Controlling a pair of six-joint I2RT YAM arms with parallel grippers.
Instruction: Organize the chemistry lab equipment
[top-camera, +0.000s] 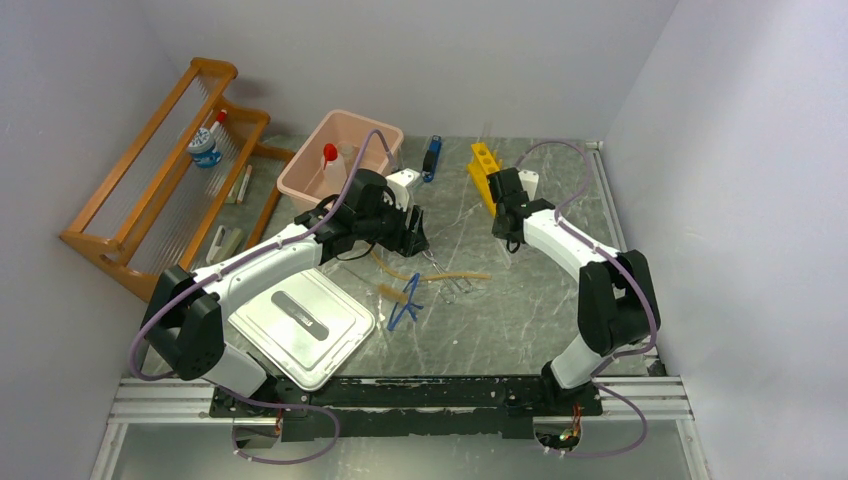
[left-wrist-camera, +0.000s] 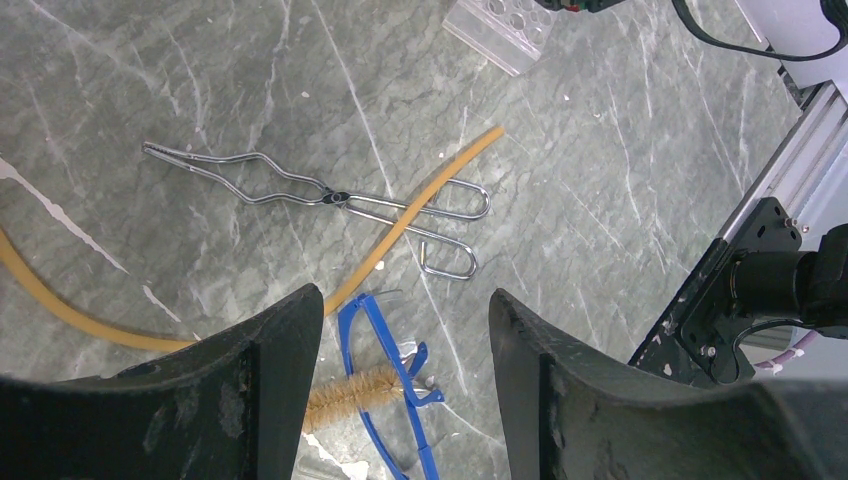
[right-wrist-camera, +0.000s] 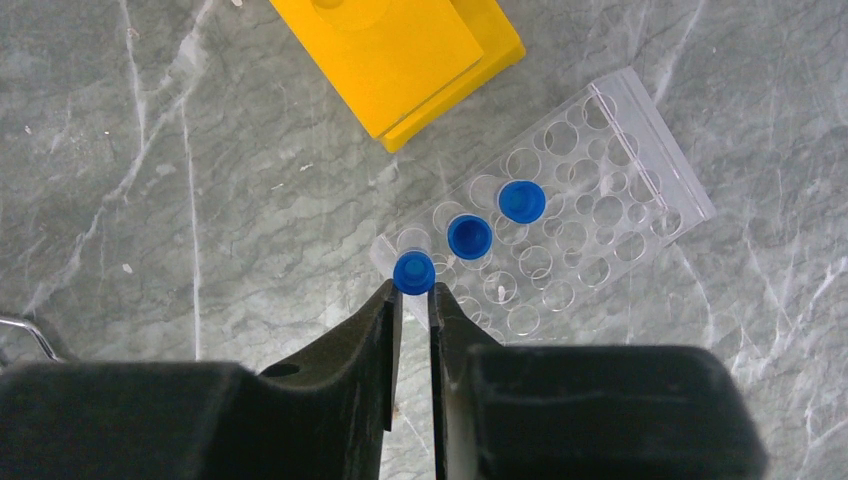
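Blue-capped tube pinched between the narrowed fingers of the right gripper, at the corner of the clear holed rack, left gripper spread wide above the tan hose and metal tongs.

Tan hose crosses metal tongs; three blue-capped tubes stand upright.

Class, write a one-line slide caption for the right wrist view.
Right gripper pinching a blue-capped tube at the clear rack, two more tubes standing in it.
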